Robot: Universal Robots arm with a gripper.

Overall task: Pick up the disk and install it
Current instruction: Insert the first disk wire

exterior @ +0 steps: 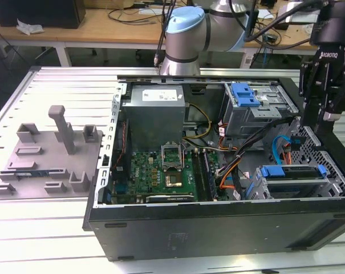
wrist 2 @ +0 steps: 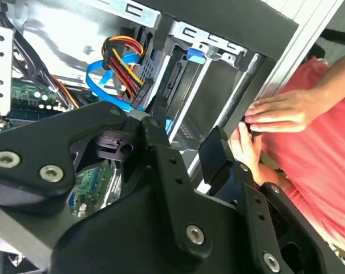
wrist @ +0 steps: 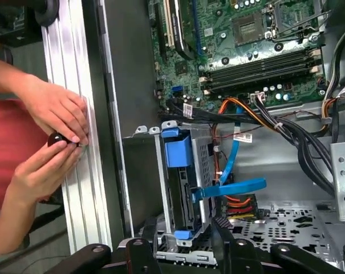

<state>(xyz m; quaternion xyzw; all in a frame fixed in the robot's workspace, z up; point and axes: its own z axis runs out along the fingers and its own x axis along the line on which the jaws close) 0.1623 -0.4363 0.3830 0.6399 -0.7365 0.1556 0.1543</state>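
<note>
Gripper (exterior: 316, 121) hangs wide open & empty over the drive cage (exterior: 297, 185), near right in the exterior view, w/ the disk (wrist: 178, 154) apparently seated inside, so pick-up + install look done.

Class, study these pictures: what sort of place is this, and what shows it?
Probably a robotics lab or workshop: a robot arm stands behind an open computer case lying on a slotted metal table, with cable-strewn wooden workbenches beyond.
</note>
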